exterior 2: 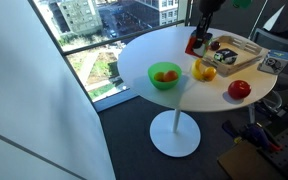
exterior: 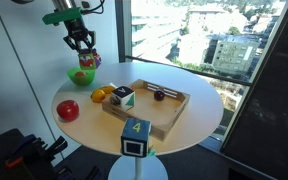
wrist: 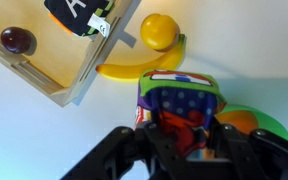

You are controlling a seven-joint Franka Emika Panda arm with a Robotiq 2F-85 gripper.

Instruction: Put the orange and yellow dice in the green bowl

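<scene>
Gripper [wrist: 189, 132] clamps the large multicoloured orange-and-yellow dice [wrist: 179, 100] aloft, near the small round green bowl [wrist: 271, 126], which holds something orange. Likely fault: an off-centre release lands the wide dice on the rim, toppling it onto the white bench [wrist: 34, 140].

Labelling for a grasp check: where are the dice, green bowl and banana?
Dice [wrist: 179, 100]: wrist view, patterned top face.
Green bowl [exterior 2: 165, 86]: in an exterior view, near wall.
Banana [wrist: 134, 69]: wrist view, mid-curve.
</scene>
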